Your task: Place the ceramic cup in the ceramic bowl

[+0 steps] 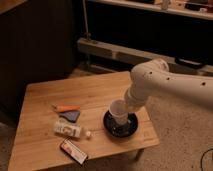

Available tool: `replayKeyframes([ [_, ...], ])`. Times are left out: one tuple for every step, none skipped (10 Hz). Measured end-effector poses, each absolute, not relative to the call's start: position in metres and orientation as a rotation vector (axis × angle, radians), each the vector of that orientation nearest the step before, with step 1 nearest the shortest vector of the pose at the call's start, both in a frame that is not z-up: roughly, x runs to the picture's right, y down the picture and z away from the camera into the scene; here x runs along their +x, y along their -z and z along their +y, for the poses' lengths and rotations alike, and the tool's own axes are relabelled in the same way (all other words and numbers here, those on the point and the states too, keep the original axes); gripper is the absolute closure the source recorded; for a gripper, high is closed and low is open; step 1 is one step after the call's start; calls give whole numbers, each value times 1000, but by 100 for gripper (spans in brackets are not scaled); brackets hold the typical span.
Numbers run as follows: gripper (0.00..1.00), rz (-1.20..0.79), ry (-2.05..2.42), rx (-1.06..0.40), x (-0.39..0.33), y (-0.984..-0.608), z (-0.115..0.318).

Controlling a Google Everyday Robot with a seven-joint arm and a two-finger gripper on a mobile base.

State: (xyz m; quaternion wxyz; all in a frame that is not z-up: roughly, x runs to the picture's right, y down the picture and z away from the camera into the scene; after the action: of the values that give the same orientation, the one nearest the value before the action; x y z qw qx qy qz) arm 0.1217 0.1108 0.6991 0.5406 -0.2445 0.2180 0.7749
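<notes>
Desk [95, 92] of pale wood, seen from above and a little to one side, standing on a speckled floor [177, 145] in a dim room. Dark cabinets [37, 45] rise behind it.

A thick white robot arm [170, 85] comes in from the right edge and bends down toward the desk's right end. The gripper [126, 109] sits at the arm's lower end, low over the bowl [120, 125], just beside the cup [118, 110]. The arm's bulk hides the jaws, so whether they are spread or closed cannot be told, but the gripper has hold of the cup.

The cup is a small pale tumbler with no handle, its rim wider than its base. It stands tilted, its open mouth up and toward the left, within the bowl's outline. Whether its base touches the bowl's floor cannot be told.

The bowl is round, shallow, glossy black, much wider than the cup, and rests near the desk's right front corner.

Left of the bowl lie other things, apart from it: an orange pen-like stick [66, 107]; just below it a small dark wedge [71, 115]; below that a white bottle [70, 130] on its side, small cap toward the bowl; and nearest the front edge a flat pale packet [73, 151] with a dark border.
</notes>
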Motion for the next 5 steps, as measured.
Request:
replayKeyframes([
  [100, 540, -1832, -592, 124, -705, 116],
  [98, 553, -1815, -608, 123, -711, 119],
  [88, 548, -1789, -637, 118, -717, 122],
  [78, 524, -1767, -671, 117, -718, 123],
  [68, 486, -1757, -702, 117, -718, 122],
])
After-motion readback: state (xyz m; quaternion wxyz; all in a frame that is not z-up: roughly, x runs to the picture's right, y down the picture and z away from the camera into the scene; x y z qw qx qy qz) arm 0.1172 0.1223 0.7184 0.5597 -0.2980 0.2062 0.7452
